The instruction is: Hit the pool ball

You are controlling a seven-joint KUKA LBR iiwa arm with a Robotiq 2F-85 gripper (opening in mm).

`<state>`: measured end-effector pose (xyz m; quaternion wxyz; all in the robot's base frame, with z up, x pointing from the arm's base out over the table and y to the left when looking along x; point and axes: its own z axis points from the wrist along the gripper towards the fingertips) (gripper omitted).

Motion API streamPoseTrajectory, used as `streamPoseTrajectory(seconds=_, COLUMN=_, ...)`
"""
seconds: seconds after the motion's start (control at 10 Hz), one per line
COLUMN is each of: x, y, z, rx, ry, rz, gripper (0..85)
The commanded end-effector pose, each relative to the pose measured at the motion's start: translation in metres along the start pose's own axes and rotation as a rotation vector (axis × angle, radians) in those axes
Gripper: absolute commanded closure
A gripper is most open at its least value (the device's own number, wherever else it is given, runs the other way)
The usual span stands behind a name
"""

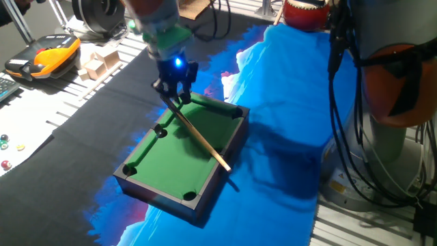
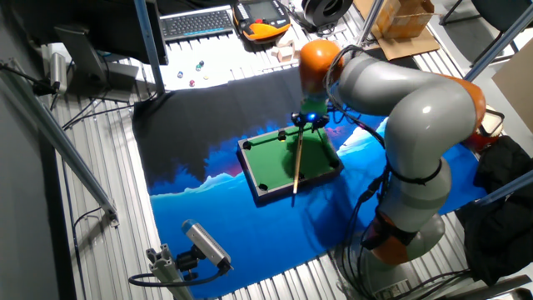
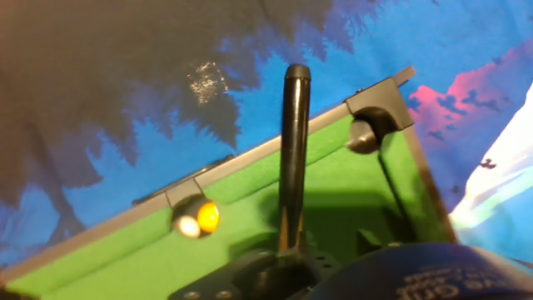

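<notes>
The mini pool table [image 1: 158, 194] has green felt and dark rails; it also shows in the other fixed view [image 2: 251, 169]. My gripper [image 1: 175, 91] hangs over its far end, closing on the long tan cue stick [image 1: 201, 138], which slants across the felt and past the near right rail. In the hand view the cue [image 3: 291, 158] looks dark and runs from my gripper [image 3: 279, 265] out over the far rail. The pool ball [image 3: 201, 219], orange with a pale spot, sits in a side pocket, left of the cue and apart from it.
A corner pocket [image 3: 366, 133] lies right of the cue. Blue and black cloth [image 1: 287, 102] lies under the table. Behind it are wooden blocks [image 1: 95, 65], an orange and black device [image 1: 48, 55] and small beads [image 1: 5, 142]. The robot base and cables [image 1: 382, 137] stand at the right.
</notes>
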<state>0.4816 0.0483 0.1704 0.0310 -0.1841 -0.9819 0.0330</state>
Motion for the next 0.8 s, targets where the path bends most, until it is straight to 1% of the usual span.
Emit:
streamPoseTrajectory(seconds=0.0, x=0.000, y=-0.004, z=-0.017, rx=0.000, ry=0.003, rz=-0.008, gripper=85.0)
streamPoseTrajectory(seconds=0.1, x=0.000, y=-0.007, z=-0.026, rx=0.003, ry=0.000, rz=-0.014, gripper=85.0)
streamPoseTrajectory(seconds=0.2, x=-0.001, y=-0.012, z=-0.034, rx=0.028, ry=-0.010, rz=-0.041, gripper=85.0)
streamPoseTrajectory(seconds=0.3, x=-0.001, y=-0.017, z=-0.040, rx=0.024, ry=-0.008, rz=-0.061, gripper=85.0)
streamPoseTrajectory(seconds=0.4, x=-0.002, y=-0.021, z=-0.048, rx=0.009, ry=-0.004, rz=-0.072, gripper=85.0)
streamPoseTrajectory(seconds=0.5, x=-0.002, y=-0.022, z=-0.058, rx=-0.013, ry=0.003, rz=-0.076, gripper=85.0)
streamPoseTrajectory(seconds=0.6, x=0.001, y=-0.024, z=-0.068, rx=0.000, ry=-0.003, rz=-0.075, gripper=85.0)
streamPoseTrajectory(seconds=0.7, x=0.005, y=-0.026, z=-0.073, rx=0.012, ry=-0.015, rz=-0.079, gripper=85.0)
